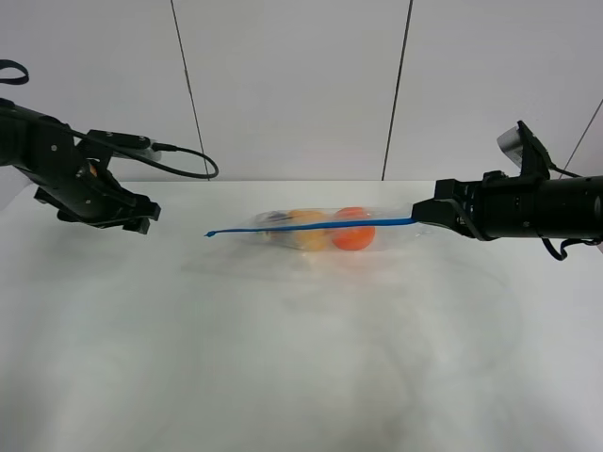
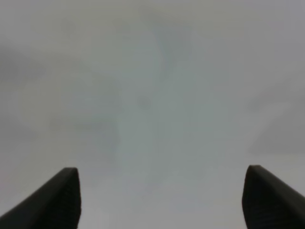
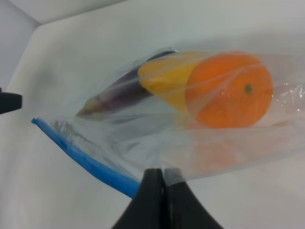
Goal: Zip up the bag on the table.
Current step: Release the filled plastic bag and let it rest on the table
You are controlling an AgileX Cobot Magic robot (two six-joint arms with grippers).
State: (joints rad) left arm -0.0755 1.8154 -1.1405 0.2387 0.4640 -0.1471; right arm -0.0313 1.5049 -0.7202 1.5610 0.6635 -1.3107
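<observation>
The clear bag [image 1: 316, 231] lies on the white table [image 1: 283, 377] near its back middle, with an orange [image 3: 228, 90], a yellow pear [image 3: 167, 76] and a purple eggplant [image 3: 119, 95] inside. Its blue zipper strip [image 1: 301, 227] runs left to right, raised off the table. My right gripper [image 1: 417, 218] is shut on the strip's right end; in the right wrist view the closed gripper [image 3: 162, 172] pinches the bag's edge beside the strip [image 3: 81, 155]. My left gripper [image 1: 141, 218] hovers open well left of the bag, and its view shows only its empty gripper [image 2: 162, 168] over bare table.
A white panelled wall [image 1: 292, 85] rises just behind the table's back edge. A black cable [image 1: 179, 162] loops off the left arm. The left gripper's tip [image 3: 9, 101] shows at the edge of the right wrist view.
</observation>
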